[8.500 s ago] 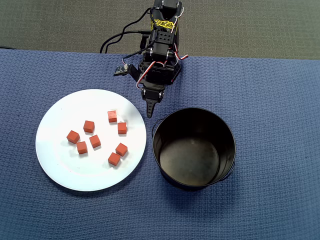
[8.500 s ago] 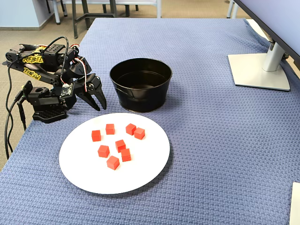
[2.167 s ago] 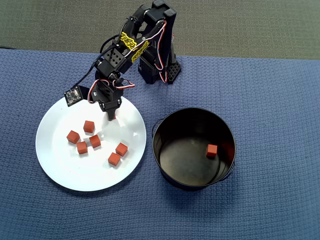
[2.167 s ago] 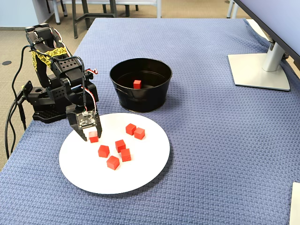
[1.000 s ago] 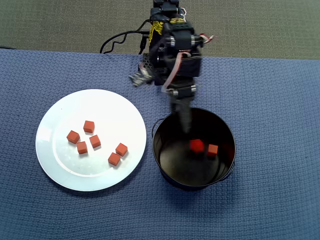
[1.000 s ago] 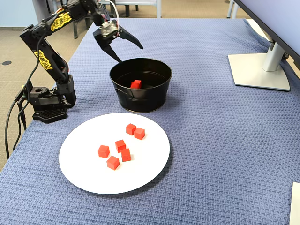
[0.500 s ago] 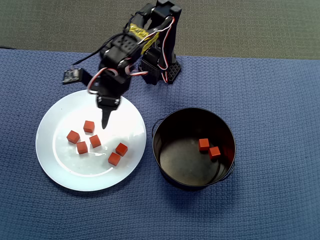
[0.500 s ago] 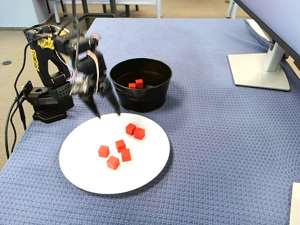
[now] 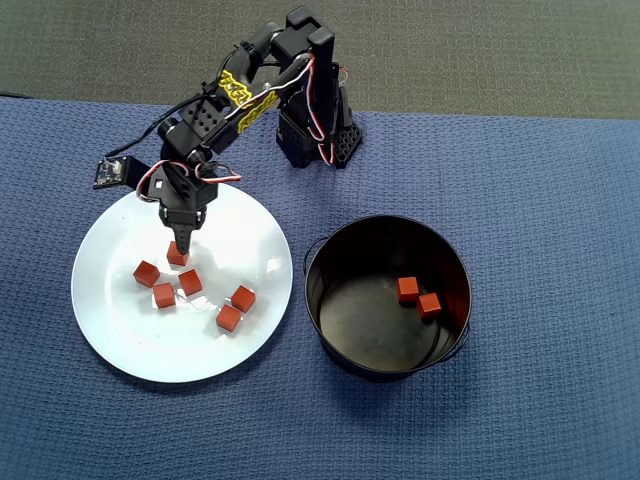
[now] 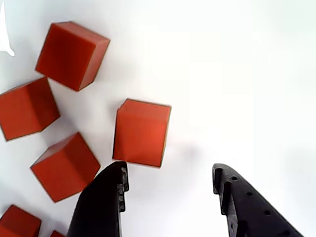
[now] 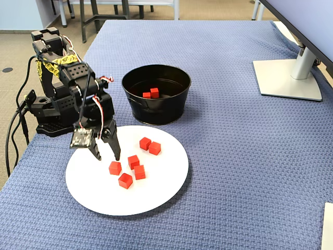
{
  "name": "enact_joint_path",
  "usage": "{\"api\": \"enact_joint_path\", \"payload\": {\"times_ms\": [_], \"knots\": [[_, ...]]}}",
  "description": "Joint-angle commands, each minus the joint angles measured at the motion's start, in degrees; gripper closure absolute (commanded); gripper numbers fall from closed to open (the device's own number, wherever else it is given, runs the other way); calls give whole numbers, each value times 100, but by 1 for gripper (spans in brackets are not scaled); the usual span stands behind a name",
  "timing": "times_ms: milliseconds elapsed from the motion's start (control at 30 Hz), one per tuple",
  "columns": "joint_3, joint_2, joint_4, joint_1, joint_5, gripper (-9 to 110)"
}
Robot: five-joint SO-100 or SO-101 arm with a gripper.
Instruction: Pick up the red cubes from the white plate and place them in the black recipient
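Since half a second ago we see the arm swing further over the white plate [image 9: 120, 330], its fingers [image 11: 116, 154] now tipped down close to the plate surface beside the red cubes [image 9: 190, 282].

In the overhead view the gripper [image 9: 180, 247] covers part of one cube, so we count only five clear cubes on the plate there. In the wrist view the gripper [image 10: 170, 177] stands open at a moderate width and holds nothing; one cube [image 10: 141, 132] lies just ahead of the left finger, and cubes at the left and bottom edges are cut off.

Two more cubes [image 9: 418, 297] lie touching each other inside the black recipient [image 9: 330, 345], right of the plate in the overhead view.

The counter [image 11: 234, 156] wears a blue woven cloth. A monitor stand [image 11: 289, 78], cut off at the right edge, rests on it, and chair legs [image 11: 93, 15] show beyond the far end.
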Motion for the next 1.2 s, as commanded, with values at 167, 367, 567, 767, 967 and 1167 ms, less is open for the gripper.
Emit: {"api": "enact_joint_path", "payload": {"times_ms": [167, 367, 567, 767, 967, 1167], "knots": [[-369, -141, -633, 158, 940, 83], [-466, -299, -677, 88, 1125, 86], [-703, -571, -650, 18, 1301, 87], [-870, -694, -633, -53, 1406, 89], [-773, -642, -589, -237, 1503, 93], [-686, -571, -527, -299, 1485, 96]]}}
